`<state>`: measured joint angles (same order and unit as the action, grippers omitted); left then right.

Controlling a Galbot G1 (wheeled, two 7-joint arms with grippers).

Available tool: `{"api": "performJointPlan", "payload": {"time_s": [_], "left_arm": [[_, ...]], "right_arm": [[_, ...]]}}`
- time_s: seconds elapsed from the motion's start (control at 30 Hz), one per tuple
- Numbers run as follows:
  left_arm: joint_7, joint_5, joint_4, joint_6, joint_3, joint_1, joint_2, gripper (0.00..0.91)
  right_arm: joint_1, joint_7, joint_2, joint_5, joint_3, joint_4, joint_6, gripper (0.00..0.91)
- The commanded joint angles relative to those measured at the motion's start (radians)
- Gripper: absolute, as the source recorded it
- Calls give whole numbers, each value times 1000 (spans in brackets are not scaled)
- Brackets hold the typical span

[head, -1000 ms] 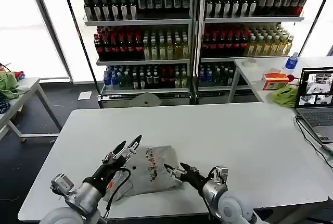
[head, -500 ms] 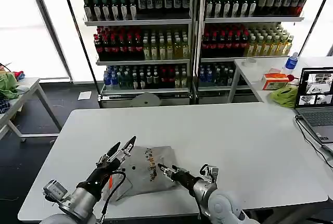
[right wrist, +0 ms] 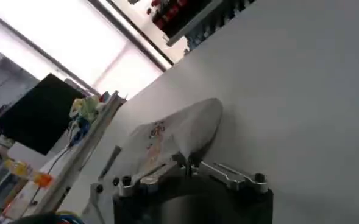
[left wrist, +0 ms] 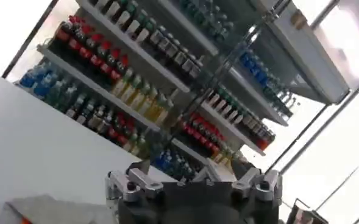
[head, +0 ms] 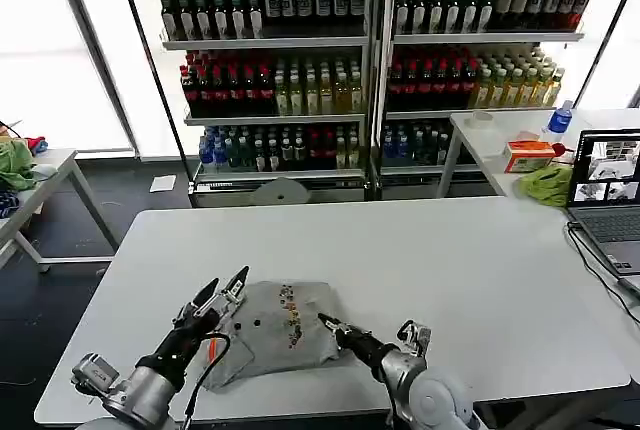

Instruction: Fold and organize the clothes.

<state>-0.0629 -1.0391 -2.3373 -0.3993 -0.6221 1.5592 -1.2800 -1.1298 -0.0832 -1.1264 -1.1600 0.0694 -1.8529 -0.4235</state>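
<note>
left tool (head: 222,288): fingers spread wide, raised over the shirt's left edge, holding nothing | grey shirt (head: 270,335): folded, lying on the white tabletop (head: 450,280) near its front edge, multicoloured print up, between both tools | right tool (head: 335,328): fingers pinched narrow at the shirt's right edge, whether gripping cloth I cannot tell

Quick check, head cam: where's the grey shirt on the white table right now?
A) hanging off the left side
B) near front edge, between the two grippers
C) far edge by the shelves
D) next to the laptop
B: the grey shirt lies folded near the table's front edge, with the left gripper at one side and the right gripper at the other.
</note>
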Motion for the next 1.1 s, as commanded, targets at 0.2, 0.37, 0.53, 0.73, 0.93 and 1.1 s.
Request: {"api": "performJointPlan", "payload": {"time_s": [0.2,0.37,0.53,0.73,0.93,1.1], "left_arm": [[10,-1,-5,5,-49,24,2,907],[8,2,-2,5,-46,20,1,907],[11,13,3,7,-56,18,9,907],[18,128,32,21,-60,-5,19,907],[24,171,31,23,-87,-7,41,907],[46,249,29,36,-129,-3,34,907]], "right_arm": [[-49,22,179,64,136,-23,-37,0],[-85,-10,194,180,178,-58,-66,0],[-118,-30,201,237,237,-67,-94,0],[-126,13,187,298,266,-107,-75,907],[-151,33,193,388,352,-153,-73,907],[-181,50,165,552,434,-158,81,907]]}}
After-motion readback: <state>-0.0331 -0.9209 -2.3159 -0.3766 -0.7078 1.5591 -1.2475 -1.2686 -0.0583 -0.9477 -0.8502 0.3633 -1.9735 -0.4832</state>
